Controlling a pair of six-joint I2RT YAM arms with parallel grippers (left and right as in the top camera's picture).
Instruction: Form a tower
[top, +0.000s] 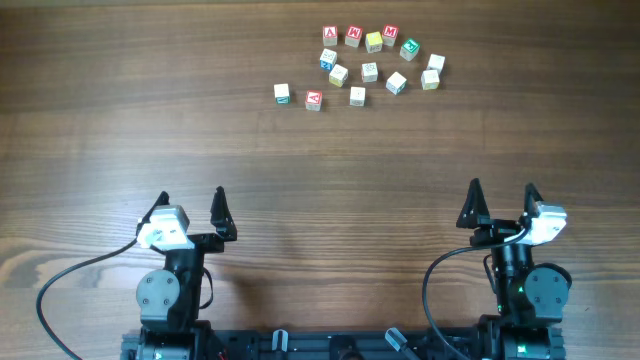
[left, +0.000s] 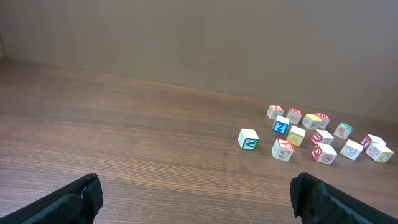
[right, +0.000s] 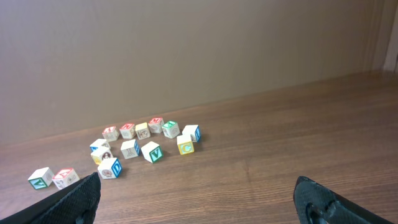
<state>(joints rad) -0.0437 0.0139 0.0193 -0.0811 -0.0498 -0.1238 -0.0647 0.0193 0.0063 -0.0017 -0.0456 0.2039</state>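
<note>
Several small pale wooden letter cubes (top: 369, 70) lie singly on the wooden table (top: 120, 120) at the far middle. None sits on another, so no tower shows in any view. A green-print cube (top: 282, 93) and a red-print cube (top: 313, 99) lie at the cluster's left end. My left gripper (top: 191, 196) is open near the front left, far from the cubes. My right gripper (top: 502, 188) is open near the front right. In the left wrist view the green-print cube (left: 248, 139) lies well ahead of the empty gripper (left: 196, 186). In the right wrist view a green V cube (right: 152, 151) lies ahead of the gripper (right: 198, 186).
A plain wall (right: 199, 56) rises behind the table's far edge. Black cables (top: 70, 285) loop beside both arm bases at the front edge. Bare wood lies between the grippers and the cubes.
</note>
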